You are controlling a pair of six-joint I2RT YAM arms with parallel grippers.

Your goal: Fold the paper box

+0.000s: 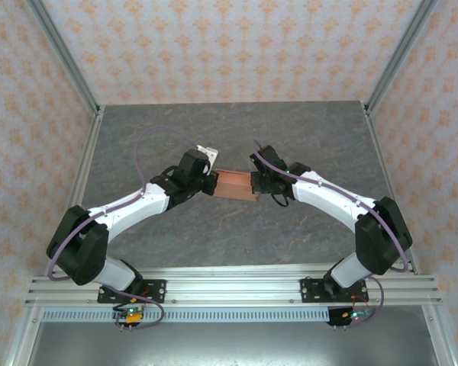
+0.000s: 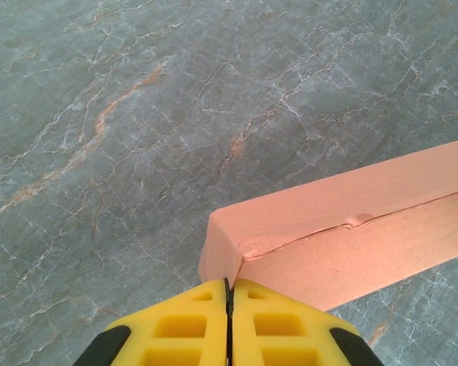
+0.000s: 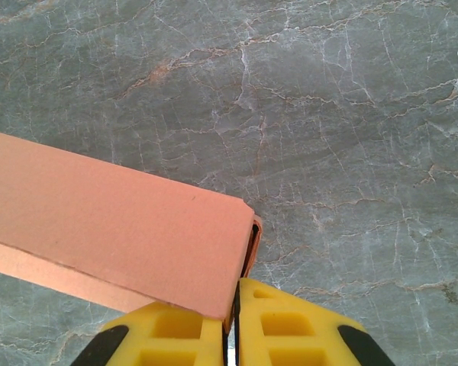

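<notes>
At L wrist, paper box [image 2: 351, 255] seam [image 2: 359, 221] prob. dented; overhead can't tell.

The paper box [image 1: 237, 185], salmon-orange thin card folded into a small, flat, closed rectangle with a slightly dented seam along one long side, sits near the middle of the scene, its length running from about 9 to 3 o'clock.

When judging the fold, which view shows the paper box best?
Left wrist: the paper box sits close, its seam and corner crease plain. Right wrist gives a smooth face and one end; top external, most of it, small.
</notes>
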